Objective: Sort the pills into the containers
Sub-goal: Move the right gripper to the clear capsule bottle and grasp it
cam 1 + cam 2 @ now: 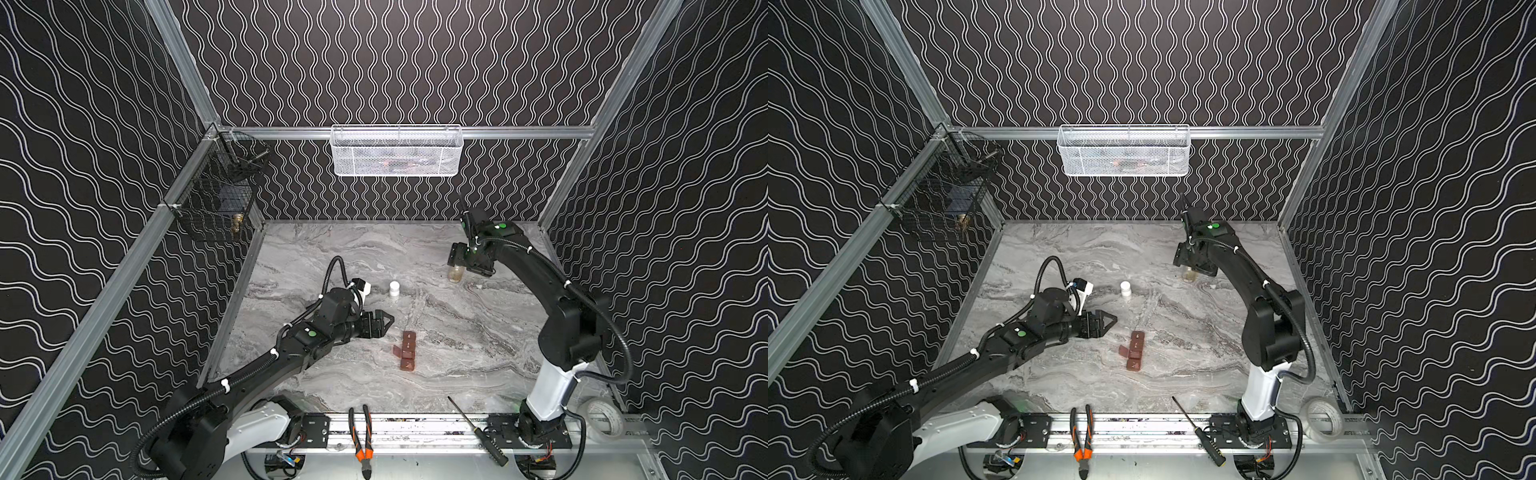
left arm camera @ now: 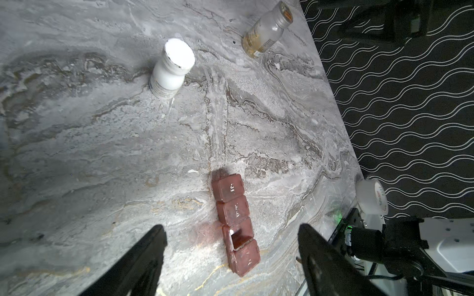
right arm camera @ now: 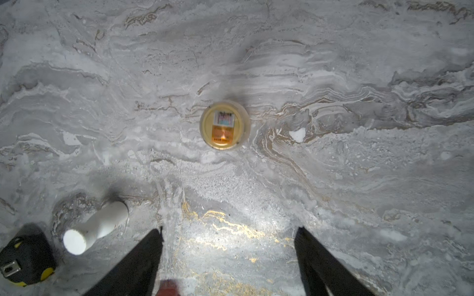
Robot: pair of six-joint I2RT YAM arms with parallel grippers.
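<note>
The containers are a reddish-brown strip of four joined boxes lying mid-table. The third box has its lid flipped open, and a small white fleck shows inside; I cannot tell if it is a pill. My left gripper is open, just left of the strip, with nothing between its fingers. My right gripper is open and empty, hovering over a clear bottle at the back right. A white bottle stands between the arms.
A small white patch beside the clear bottle is part of the tabletop's marble pattern. Pliers, a screwdriver and a tape roll sit along the front rail. A white mesh basket and a black wire basket hang on the walls.
</note>
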